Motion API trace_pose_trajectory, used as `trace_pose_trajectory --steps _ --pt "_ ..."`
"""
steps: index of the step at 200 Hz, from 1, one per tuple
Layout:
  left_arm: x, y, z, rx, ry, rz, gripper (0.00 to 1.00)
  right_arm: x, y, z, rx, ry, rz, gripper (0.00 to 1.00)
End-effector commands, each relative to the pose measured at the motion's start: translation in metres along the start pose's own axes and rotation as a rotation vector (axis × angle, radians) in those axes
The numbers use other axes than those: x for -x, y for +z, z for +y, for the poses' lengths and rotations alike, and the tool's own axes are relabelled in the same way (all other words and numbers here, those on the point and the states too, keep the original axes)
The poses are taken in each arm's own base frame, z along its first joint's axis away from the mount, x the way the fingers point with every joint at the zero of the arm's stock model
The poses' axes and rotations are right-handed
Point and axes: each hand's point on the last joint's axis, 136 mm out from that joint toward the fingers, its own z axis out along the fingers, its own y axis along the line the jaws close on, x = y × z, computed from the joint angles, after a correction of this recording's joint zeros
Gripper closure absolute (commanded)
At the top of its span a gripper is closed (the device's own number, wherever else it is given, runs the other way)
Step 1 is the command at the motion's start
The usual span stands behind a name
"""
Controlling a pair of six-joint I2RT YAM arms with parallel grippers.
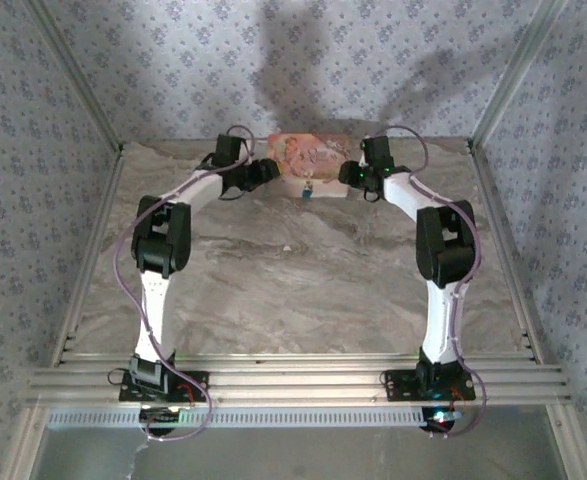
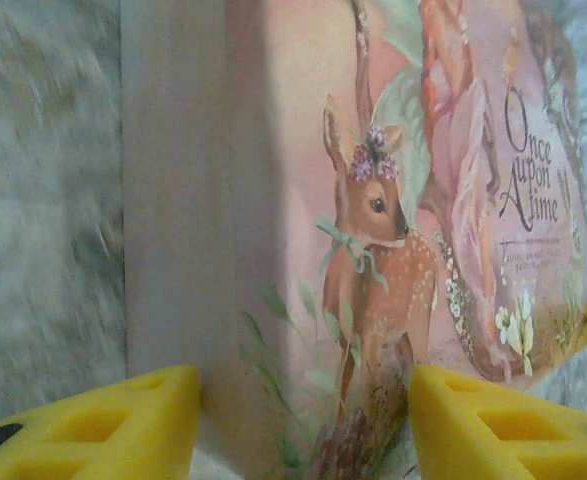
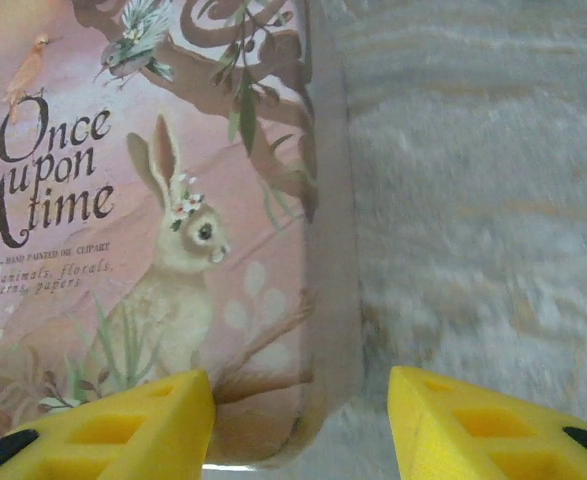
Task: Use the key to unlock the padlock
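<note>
Padlock [image 1: 307,190], tiny and blue, sits at the front middle of the pink storybook box [image 1: 313,152] at the far side of the marble table [image 1: 293,290]; from above I see it between both grippers. Left gripper [image 2: 303,425] is half open around the box's left corner; right gripper [image 3: 301,425] is half open astride its right edge.

White-linked arms [image 1: 439,320] carry black joints [image 1: 163,240], purple cables [image 1: 119,275], yellow pincer fingers [image 2: 493,420].
</note>
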Motion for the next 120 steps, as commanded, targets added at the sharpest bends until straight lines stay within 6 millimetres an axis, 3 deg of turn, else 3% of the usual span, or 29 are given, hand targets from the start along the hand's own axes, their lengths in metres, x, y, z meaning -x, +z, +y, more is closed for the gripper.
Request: trace_pose_trajectory --steps 1,28,35,86,120 --pt "-0.061 -0.002 -0.027 -0.023 0.056 0.107 0.44 -0.047 -0.025 0.011 0.016 -0.044 0.101 0.49" --pt "-0.094 -0.02 -0.033 -0.001 0.101 0.13 0.43 -0.07 -0.061 0.011 0.01 -0.047 0.105 0.48" --pt "-0.097 -0.026 -0.035 0.002 0.112 0.126 0.43 -0.085 -0.069 0.005 -0.004 -0.044 0.13 0.46" --pt "-0.096 -0.067 -0.021 0.104 0.167 0.08 0.37 -0.08 -0.141 -0.007 -0.086 -0.024 0.068 0.33" --pt "-0.107 -0.073 -0.023 0.086 0.167 0.082 0.38 -0.101 -0.153 0.007 -0.036 0.019 0.059 0.37"
